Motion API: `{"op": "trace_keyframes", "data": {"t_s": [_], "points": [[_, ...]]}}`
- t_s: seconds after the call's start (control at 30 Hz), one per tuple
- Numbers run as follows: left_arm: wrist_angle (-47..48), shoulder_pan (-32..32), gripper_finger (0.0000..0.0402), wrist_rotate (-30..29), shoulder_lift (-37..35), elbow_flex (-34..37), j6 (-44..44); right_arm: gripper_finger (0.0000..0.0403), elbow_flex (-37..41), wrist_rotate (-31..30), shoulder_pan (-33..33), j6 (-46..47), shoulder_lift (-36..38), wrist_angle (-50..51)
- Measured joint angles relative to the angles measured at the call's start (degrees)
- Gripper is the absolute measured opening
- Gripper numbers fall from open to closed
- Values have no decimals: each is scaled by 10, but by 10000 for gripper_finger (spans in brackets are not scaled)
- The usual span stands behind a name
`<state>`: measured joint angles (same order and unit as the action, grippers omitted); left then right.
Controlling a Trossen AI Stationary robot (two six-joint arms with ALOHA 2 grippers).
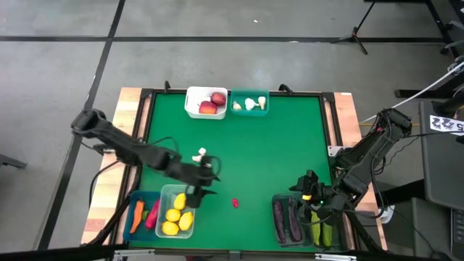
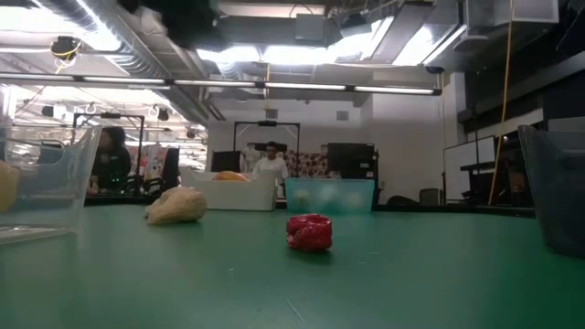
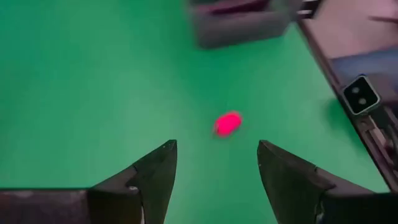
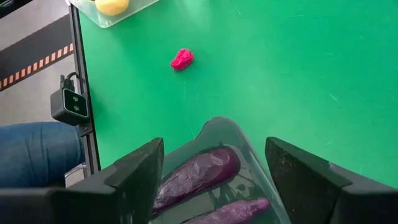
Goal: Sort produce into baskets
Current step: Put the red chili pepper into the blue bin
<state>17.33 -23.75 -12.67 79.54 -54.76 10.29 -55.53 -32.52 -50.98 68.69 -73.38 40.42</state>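
A small red chilli [image 1: 235, 203] lies alone on the green table, also in the low view [image 2: 309, 232] and both wrist views [image 3: 227, 123] [image 4: 181, 58]. My left gripper [image 3: 216, 146] hangs open above the table just left of it [image 1: 209, 180], fingers aimed toward it, holding nothing. A white garlic [image 1: 199, 154] lies loose beyond that gripper. My right gripper [image 4: 214, 146] stands open and empty over the dark bin with two purple eggplants [image 4: 199, 171] at the near right [image 1: 308, 190].
At the far edge stand a white bin with red apples [image 1: 206, 103] and a teal bin with garlic [image 1: 250, 105]. Near left: a blue bin with carrots [image 1: 143, 215] and a clear bin with lemons [image 1: 177, 214]. Near right: a dark bin with cucumbers [image 1: 324, 230]. A person's leg [image 4: 31, 155] shows beside the table.
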Motion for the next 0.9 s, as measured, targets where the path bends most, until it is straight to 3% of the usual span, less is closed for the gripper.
{"op": "trace_keyframes", "data": {"t_s": [0.2,0.47,0.9], "points": [[-159,90,219,189,110,0,-135,280,0,0,0,0,0,0],[-258,145,219,352,230,0,-224,280,0,-1,0,0,0,0],[-398,141,219,381,340,0,-253,280,0,-1,0,3,0,-1]]}}
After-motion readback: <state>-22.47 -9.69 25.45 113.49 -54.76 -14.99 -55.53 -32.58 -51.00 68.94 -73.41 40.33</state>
